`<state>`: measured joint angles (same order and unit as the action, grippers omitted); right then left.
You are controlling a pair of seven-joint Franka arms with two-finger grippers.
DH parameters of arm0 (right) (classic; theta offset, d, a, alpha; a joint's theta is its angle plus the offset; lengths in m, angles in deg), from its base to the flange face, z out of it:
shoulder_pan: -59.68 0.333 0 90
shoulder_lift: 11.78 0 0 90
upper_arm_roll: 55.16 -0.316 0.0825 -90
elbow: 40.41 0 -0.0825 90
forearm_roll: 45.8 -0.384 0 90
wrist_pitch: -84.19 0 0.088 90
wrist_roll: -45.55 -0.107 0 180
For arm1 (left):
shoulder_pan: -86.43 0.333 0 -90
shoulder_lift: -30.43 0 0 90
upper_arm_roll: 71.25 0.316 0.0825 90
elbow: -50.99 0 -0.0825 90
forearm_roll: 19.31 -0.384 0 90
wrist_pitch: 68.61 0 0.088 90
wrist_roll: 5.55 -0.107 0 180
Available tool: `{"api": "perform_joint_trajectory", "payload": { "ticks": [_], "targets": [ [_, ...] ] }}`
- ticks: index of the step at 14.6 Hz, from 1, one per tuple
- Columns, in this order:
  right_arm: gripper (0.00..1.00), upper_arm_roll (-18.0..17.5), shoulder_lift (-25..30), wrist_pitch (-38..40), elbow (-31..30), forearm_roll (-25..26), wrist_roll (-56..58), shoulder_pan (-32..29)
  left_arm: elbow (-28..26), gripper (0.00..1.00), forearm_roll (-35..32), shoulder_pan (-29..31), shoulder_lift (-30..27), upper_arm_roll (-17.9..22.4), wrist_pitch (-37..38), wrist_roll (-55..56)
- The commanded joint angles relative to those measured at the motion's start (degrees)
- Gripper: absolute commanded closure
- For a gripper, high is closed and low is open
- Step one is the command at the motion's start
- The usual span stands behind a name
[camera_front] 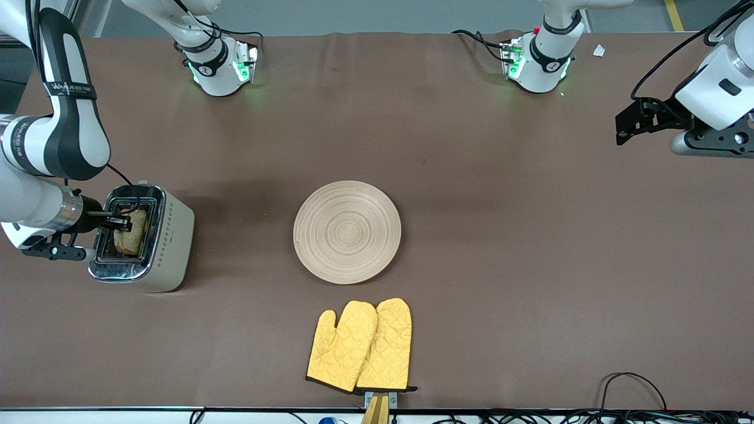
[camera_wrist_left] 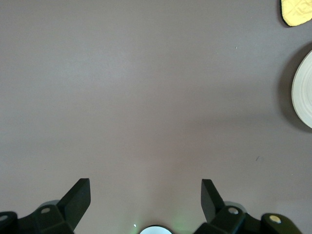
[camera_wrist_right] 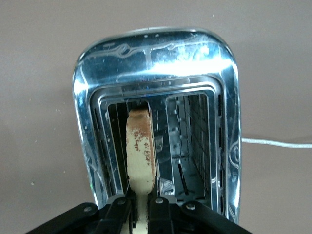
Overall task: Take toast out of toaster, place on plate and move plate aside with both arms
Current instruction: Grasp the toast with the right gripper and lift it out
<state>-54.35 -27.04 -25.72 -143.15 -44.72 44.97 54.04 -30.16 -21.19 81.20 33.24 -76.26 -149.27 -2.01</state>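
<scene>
I see my right gripper (camera_front: 121, 222) fingers clamped on the speckled brown toast slice (camera_front: 134, 232) in the chrome toaster (camera_front: 171, 238), at nine o'clock from the round beige wooden plate (camera_front: 347, 232); left gripper (camera_front: 625, 131) waits, fingers apart

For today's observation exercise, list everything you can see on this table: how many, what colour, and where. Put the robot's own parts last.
toast: one, speckled brown, standing in a toaster slot
toaster: one, cream with chrome top, toward the right arm's end
plate: one, light beige, mid-table, bare
oven mitts: two, yellow, nearer the front camera than the plate
cables: several, black, at the table edge nearest the camera
right claw: black, shut on the toast, over the toaster
left claw: black, open, waiting over bare table at the left arm's end
</scene>
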Motion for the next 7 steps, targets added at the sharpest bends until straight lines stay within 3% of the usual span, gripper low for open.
{"api": "perform_joint_trajectory", "payload": {
  "ticks": [1, 4, 7],
  "targets": [
    [1.00, -0.8, 3.7, 8.5, 3.3, -0.9, 0.8, -0.8, 1.5, 0.00, 0.2, 0.0, 0.6, -0.1, 1.3, -0.7],
    [1.00, -1.2, 9.4, 13.8, 5.4, -0.9, 3.3, -0.3, 1.5, 0.00, 0.3, 0.0, 0.6, -0.1, 1.3, -0.8],
    [1.00, -1.3, 10.9, 22.2, 11.5, -0.9, 3.1, 3.7, 1.5, 0.00, 0.4, 0.0, 0.5, -0.1, 1.3, -0.7]
  ]
}}
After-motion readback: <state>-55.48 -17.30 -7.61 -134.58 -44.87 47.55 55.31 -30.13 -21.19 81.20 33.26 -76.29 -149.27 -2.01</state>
